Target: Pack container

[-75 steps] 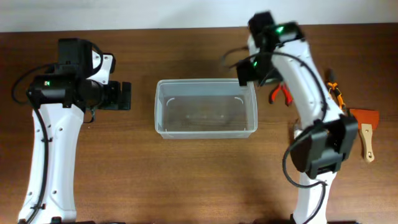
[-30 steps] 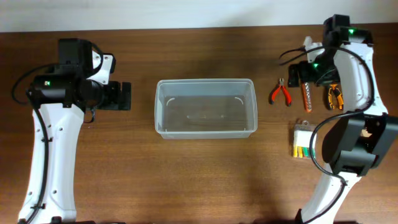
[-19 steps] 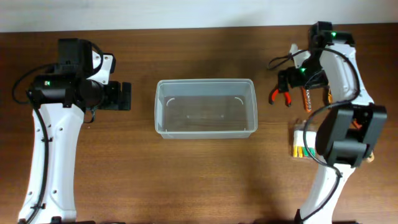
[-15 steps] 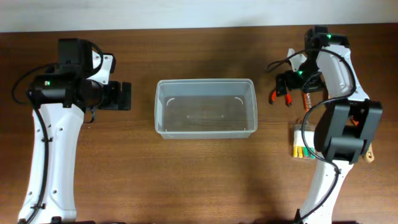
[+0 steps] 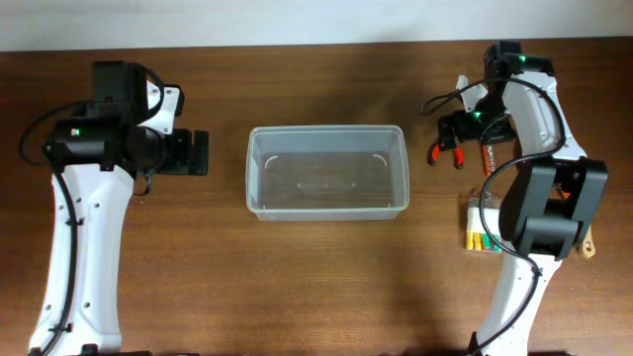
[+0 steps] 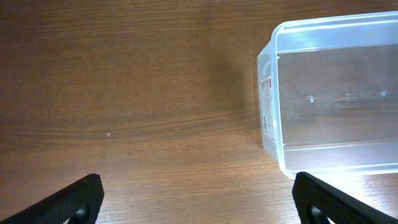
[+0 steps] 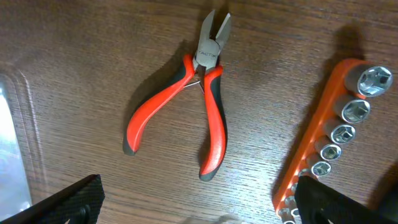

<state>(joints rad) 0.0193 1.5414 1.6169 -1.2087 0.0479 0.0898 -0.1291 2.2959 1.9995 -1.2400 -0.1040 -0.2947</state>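
Container (image 5: 326, 186) at table centre, long side across
Left gripper (image 5: 198, 153) at its 9 o'clock, apart from it, fingers spread wide, gripping nothing
Right gripper (image 5: 453, 132) at container's 2 o'clock, over red pliers (image 7: 193, 106), fingers spread wide, holding nothing
Orange socket rail (image 7: 329, 134) at pliers' 3 o'clock
Bit case (image 5: 480, 229) at container's 4 o'clock

Bright, even light is falling from above on the worktop (image 5: 316, 277). The container (image 6: 268, 124) is showing white glare, and the pliers (image 7: 216, 118) are casting a soft shadow.
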